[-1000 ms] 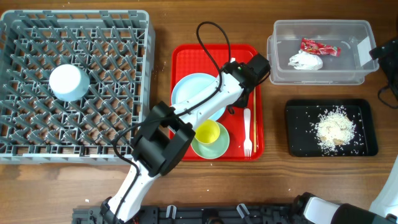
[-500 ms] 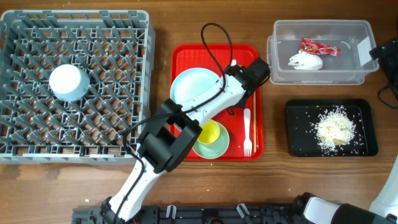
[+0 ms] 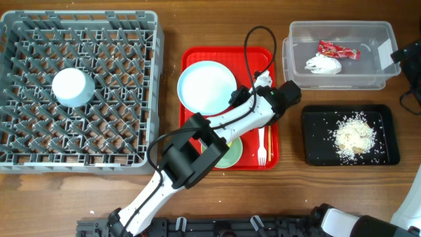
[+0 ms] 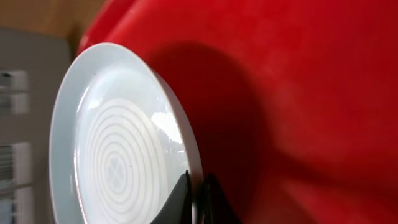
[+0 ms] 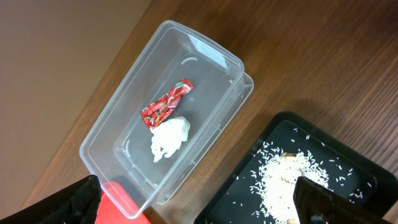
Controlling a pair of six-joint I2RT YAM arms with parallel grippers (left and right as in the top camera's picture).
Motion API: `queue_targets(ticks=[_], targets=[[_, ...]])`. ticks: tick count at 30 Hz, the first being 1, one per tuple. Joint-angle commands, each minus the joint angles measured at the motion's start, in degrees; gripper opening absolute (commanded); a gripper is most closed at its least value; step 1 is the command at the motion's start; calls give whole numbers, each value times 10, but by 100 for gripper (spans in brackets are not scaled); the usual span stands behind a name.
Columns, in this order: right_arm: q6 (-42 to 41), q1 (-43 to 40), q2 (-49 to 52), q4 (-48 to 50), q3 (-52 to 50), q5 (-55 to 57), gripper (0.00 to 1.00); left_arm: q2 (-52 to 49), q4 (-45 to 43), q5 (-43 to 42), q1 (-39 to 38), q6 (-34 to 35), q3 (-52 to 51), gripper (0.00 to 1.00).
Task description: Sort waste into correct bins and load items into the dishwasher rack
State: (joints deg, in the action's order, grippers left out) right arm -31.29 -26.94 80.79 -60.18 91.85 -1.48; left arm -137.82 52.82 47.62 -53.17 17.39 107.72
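The left claw (image 4: 198, 199) is closed narrow on the rim of the pale blue plate (image 4: 118, 155). In the wrist view its two black fingers (image 4: 177, 202) pinch the edge from both faces, and the rest of the plate spreads away in front of them. Under and beside the claw is the red tray (image 4: 298, 93). A dark shadow next to the rim makes me think the held side is raised a little, though I cannot be sure. The right claw (image 5: 200, 205) hangs wide open above the clear tub (image 5: 205, 68) and the black tray (image 5: 339, 163), holding nothing.

The risk I see is in the grip. The plate is smooth and glossy, round, with a thin rim and faint rings in the middle. It is held at one point of the edge only, so its weight can turn it between the fingers or let it slide out on the way to the grey rack (image 3: 79, 89). The rack is well apart from the claw, beyond the far side of the plate. Behind the claw, near the wrist, lie the white plastic fork (image 3: 262, 141) and the thin wooden chopsticks (image 3: 269, 122); they are light, and the arm could push them. The rack is hard plastic with many upright pegs, and the plate rim may catch on them
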Motion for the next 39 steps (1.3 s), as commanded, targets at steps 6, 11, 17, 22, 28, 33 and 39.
queue_targets(ticks=[6, 11, 17, 22, 28, 33, 39], targets=[[-4, -1, 4, 1, 0, -1, 100, -3, -1, 156, 0, -22, -2, 4], [-4, -1, 4, 1, 0, -1, 100, 23, -1, 161, 13, -30, -2, 4], [-4, -1, 4, 1, 0, -1, 100, 104, -1, 161, 86, -35, -2, 4], [-4, -1, 4, 1, 0, -1, 100, 202, 0, 60, 186, -35, -2, 4], [-4, -1, 4, 1, 0, -1, 100, 307, 9, -232, 297, -40, -2, 4], [-4, -1, 4, 1, 0, -1, 100, 329, 16, -401, 386, -54, -3, 4], [-4, -1, 4, 1, 0, -1, 100, 326, 29, -580, 479, -85, -3, 4]])
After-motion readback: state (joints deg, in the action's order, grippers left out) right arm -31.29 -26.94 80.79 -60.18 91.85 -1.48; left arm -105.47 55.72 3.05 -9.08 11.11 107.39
